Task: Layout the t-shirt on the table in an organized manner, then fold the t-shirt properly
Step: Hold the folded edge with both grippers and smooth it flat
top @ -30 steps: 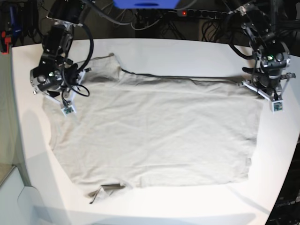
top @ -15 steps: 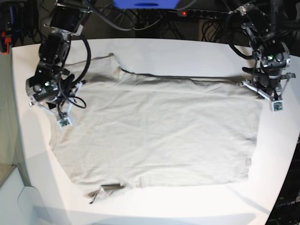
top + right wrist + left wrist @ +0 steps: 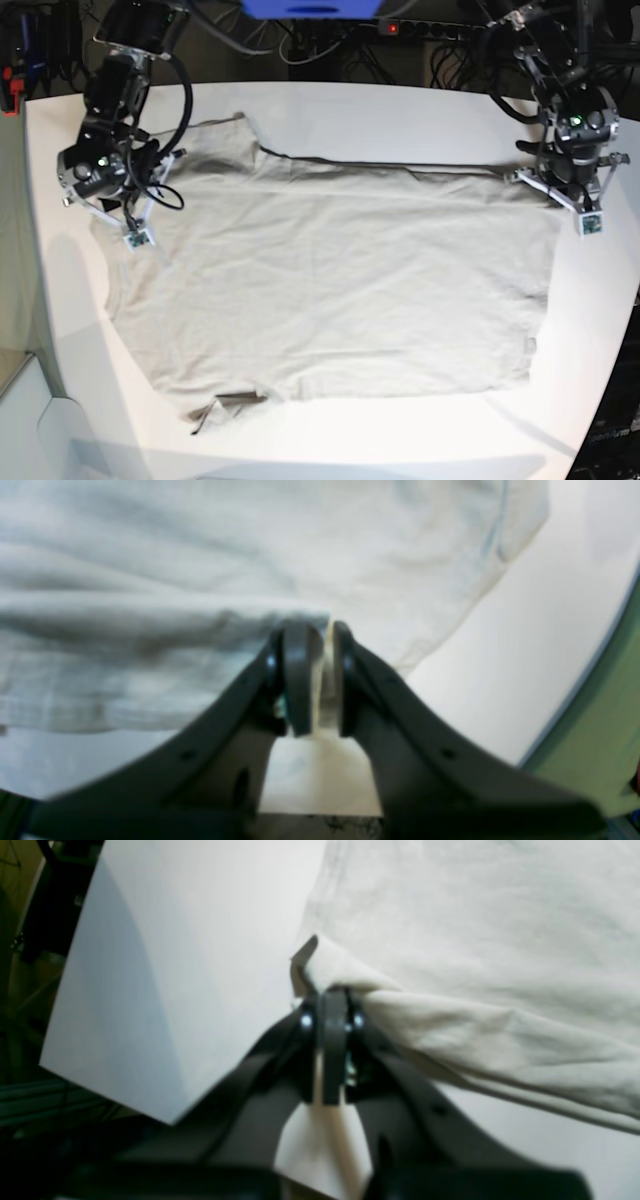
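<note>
Left wrist: left gripper (image 3: 332, 1005) clenched on a bunched corner of the t-shirt (image 3: 475, 940), near the table (image 3: 190, 965) corner; cloth runs away rightward.

Right wrist: right gripper (image 3: 315, 645) slightly open at a raised fold of the shirt edge, cloth visible between the pads.

Base: shirt spread flat mid-table, long axis side to side, collar toward the right gripper's end. Only the left arm holds its far-edge corner.

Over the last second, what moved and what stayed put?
The right arm's claw dipped toward the table's near edge, then came back up and a little further out along the t-shirt's sleeve end; the wrist view shows cloth between its fingers. The left claw stayed shut on its hem corner. The shirt's outline is unchanged.
</note>
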### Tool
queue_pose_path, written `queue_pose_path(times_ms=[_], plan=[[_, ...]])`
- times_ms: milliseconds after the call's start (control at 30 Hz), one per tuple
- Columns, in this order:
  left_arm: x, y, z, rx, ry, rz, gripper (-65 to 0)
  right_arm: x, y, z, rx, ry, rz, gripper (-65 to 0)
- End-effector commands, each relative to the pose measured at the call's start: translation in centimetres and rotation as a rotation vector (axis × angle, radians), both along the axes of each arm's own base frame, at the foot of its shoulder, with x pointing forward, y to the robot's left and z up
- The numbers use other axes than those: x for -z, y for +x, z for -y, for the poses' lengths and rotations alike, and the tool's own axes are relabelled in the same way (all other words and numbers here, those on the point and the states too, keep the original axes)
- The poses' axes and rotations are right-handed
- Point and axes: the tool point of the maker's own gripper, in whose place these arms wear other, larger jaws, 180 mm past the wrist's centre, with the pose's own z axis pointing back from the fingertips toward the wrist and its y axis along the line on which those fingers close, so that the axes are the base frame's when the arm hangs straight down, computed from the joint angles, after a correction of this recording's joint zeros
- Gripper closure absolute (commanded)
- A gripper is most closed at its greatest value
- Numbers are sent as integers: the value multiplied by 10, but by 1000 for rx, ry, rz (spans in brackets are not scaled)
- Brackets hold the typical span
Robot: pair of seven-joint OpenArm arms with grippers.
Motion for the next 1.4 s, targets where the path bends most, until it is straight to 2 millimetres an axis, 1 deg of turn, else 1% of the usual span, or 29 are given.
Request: queue_pose_path(times_ms=[0, 100, 233, 400, 567, 733, 1000, 1100, 1133, 1233, 1333, 1367], plan=[[-12, 7, -4, -4, 21, 44, -3, -10, 6, 3, -12, -16, 35, -149], [-12, 7, -3, -3, 19, 44, -3, -17, 5, 4, -12, -27, 56, -192], [-11, 6, -3, -3, 19, 43, -3, -18, 3, -2, -12, -13, 60, -200], [-11, 6, -4, -5, 21, 42, -3, -6, -1, -5, -13, 4, 24, -201], [-11, 6, -4, -5, 21, 42, -3, 0, -4, -5, -14, 9, 2, -209], [-11, 6, -4, -5, 21, 42, -3, 3, -5, -5, -14, 12, -6, -294], [-11, 5, -4, -5, 22, 41, -3, 3, -5, -6, -15, 15, -1, -294], [-11, 5, -4, -5, 22, 41, -3, 9, -7, -7, -16, 25, -21, -261], [-11, 5, -4, -5, 22, 41, -3, 14, -8, -8, -17, 31, -37, -239], [-11, 5, -4, -5, 22, 40, -3, 28, -14, -10, -18, 49, -83, -144], [-10, 5, -4, -5, 21, 40, -3, 32, -16, -9, -24, 44, -99, -32], [-10, 5, -4, -5, 21, 40, -3, 32, -15, -9, -26, 44, -99, -10]])
